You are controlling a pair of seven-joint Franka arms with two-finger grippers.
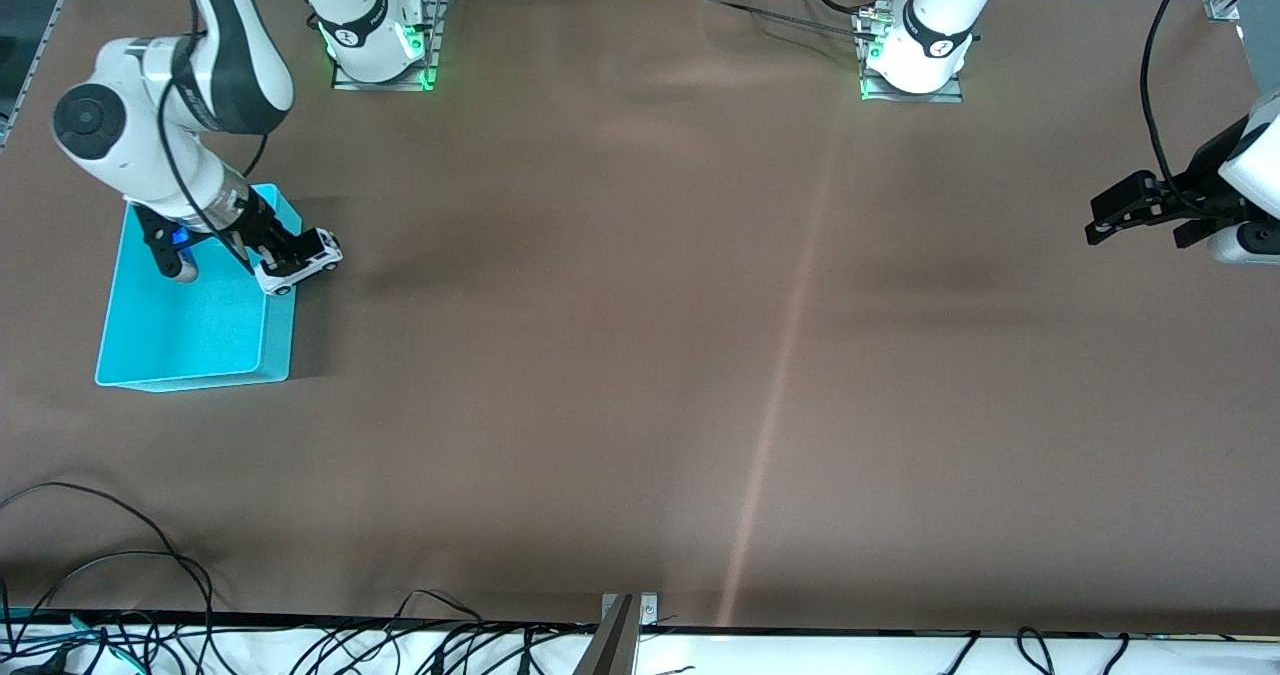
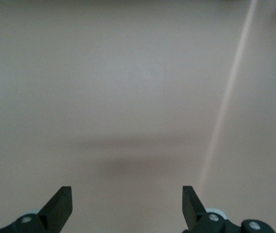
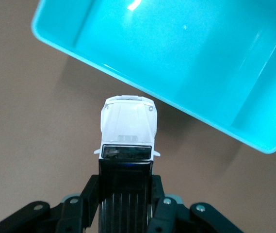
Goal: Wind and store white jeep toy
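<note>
Front view, right gripper [image 1: 293, 258]: its jaws were clamped on the white jeep toy [image 1: 300, 265], held in the air over the edge of the cyan bin [image 1: 190, 335], at the long wall that faces the middle of the worktop [image 1: 640, 355].
Front view, white jeep toy: it hung tilted, its white hood pointing toward the bin.
Front view, cyan bin: it sat at the right arm's end of the worktop, nearer to the front camera than that arm's base, with nothing visible on its floor.
Front view, left gripper [image 1: 1100, 217]: it waited in the air over the left arm's end of the worktop, well apart from the toy and the bin, jaws spread.
Front view, cables [image 1: 120, 595]: black loops lay along the worktop's edge nearest the camera.
Left wrist view, left gripper [image 2: 127, 206]: two dark fingers [image 2: 60, 206] stood wide apart with only bare brown worktop between them, crossed by a pale streak of light [image 2: 227, 92].
Right wrist view, right gripper [image 3: 125, 194]: the jaws pressed both sides of the toy's black rear section.
Right wrist view, white jeep toy [image 3: 127, 127]: its white hood stuck out past the fingertips, over brown worktop just beside the bin's rim.
Right wrist view, cyan bin [image 3: 254, 141]: its glossy inside showed no contents.
</note>
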